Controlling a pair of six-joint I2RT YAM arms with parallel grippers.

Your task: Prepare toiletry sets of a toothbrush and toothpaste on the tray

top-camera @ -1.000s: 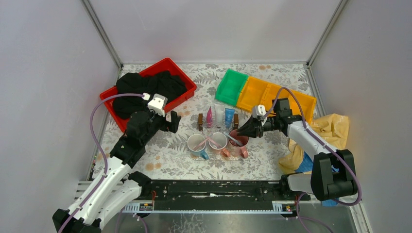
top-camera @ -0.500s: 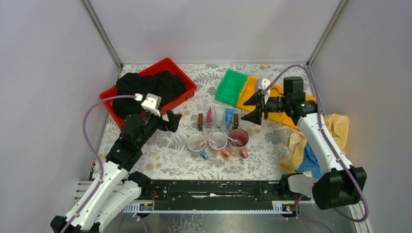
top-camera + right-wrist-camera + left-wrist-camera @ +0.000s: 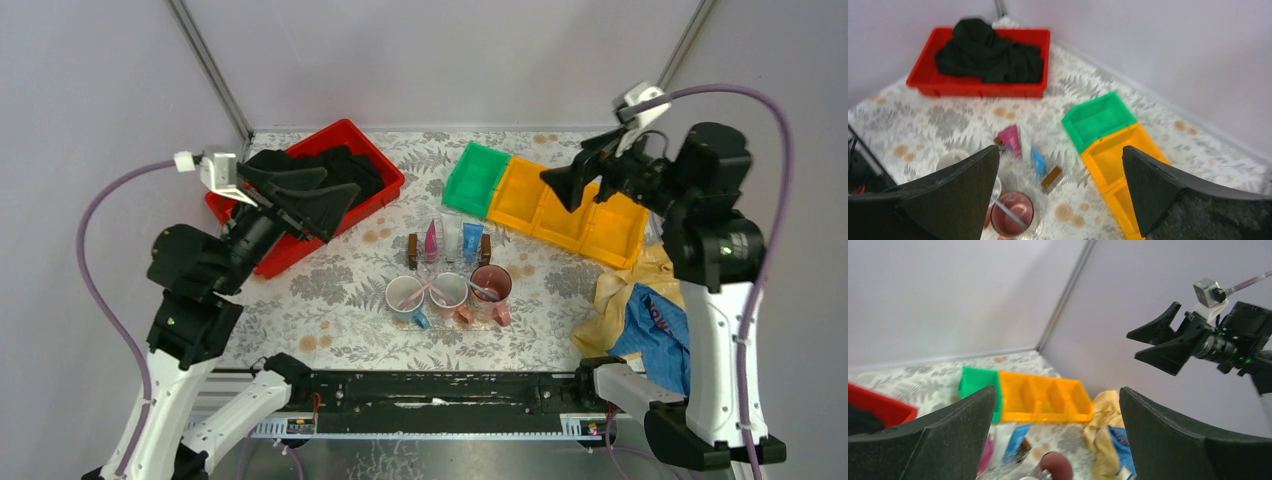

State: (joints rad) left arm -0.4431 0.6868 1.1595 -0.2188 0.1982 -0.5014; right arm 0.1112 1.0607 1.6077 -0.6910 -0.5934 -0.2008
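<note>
Toothpaste (image 3: 431,240): 3 tubes mid-table, just behind 3 mugs (image 3: 449,291).
Toothbrush (image 3: 481,288): 1 leaning in each mug.
Left gripper (image 3: 318,192): jaws wide, empty, high over red bin (image 3: 375,160).
Right gripper (image 3: 566,175): jaws wide, empty, high over yellow bins (image 3: 600,235).
Risk: careless descent toppling crowded tubes, mugs.

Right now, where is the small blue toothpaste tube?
Top view, table centre: the small blue toothpaste tube sits between the white tube and the right-hand dark brown block, just behind the dark pink mug.

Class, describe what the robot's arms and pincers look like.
The left arm and right arm have white links and black joints, each trailing a purple cable. The left pincer and right pincer each have two black wedge-shaped fingers.
</note>
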